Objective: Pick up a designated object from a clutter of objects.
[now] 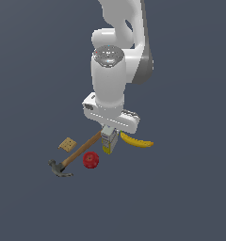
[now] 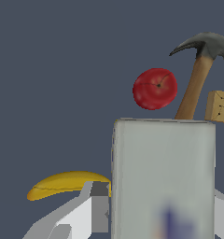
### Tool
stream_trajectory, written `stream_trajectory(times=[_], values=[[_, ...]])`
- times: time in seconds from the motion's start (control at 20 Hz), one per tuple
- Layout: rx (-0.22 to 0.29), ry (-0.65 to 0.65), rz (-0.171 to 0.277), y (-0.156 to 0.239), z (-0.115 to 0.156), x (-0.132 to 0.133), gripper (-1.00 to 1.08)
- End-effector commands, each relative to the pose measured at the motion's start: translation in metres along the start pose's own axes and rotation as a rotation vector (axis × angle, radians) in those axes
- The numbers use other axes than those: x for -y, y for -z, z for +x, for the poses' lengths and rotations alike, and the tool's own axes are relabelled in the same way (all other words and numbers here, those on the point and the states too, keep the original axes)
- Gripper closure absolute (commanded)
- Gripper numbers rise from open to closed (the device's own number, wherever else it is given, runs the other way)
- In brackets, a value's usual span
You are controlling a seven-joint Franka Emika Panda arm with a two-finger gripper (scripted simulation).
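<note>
The designated box (image 1: 109, 142) is white-grey with a yellow lower end and stands upright in the middle of the clutter. In the wrist view its grey top (image 2: 163, 163) fills the space between my fingers (image 2: 99, 205), with a blurred blue mark near the edge. My gripper (image 1: 110, 135) comes straight down over the box, its jaws against both sides, shut on it. I cannot tell whether the box rests on the floor or hangs just above it.
A yellow banana (image 1: 137, 141) lies just to the exterior view's right of the box. A wooden-handled hammer (image 1: 75, 157) lies to the left, a red apple (image 1: 90, 160) beside its handle, and a tan cracker (image 1: 67, 144) beyond it.
</note>
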State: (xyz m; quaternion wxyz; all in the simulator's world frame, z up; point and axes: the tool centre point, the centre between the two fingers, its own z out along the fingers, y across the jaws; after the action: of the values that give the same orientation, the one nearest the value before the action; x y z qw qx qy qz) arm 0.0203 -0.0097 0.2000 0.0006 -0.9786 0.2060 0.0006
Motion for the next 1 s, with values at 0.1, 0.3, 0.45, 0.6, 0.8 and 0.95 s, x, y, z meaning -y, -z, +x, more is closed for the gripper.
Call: stream_trajectory(times=[0.1,0.3,0.45,0.6,0.8,0.95], values=[[-0.001,-0.001,0.002,0.035,-0.003,-0.032,1.08],[0.000,-0.001,0.003,0.073,-0.006,-0.067,1.08],[0.000,-0.001,0.003,0.102,-0.008,-0.094,1.08],[0.000,-0.001,0.003,0.131,-0.011,-0.120,1.08],[0.000,-0.002,0.003,0.169,-0.013,-0.155,1.08],[0.000,-0.002,0.002,0.197,-0.014,-0.181,1.08]])
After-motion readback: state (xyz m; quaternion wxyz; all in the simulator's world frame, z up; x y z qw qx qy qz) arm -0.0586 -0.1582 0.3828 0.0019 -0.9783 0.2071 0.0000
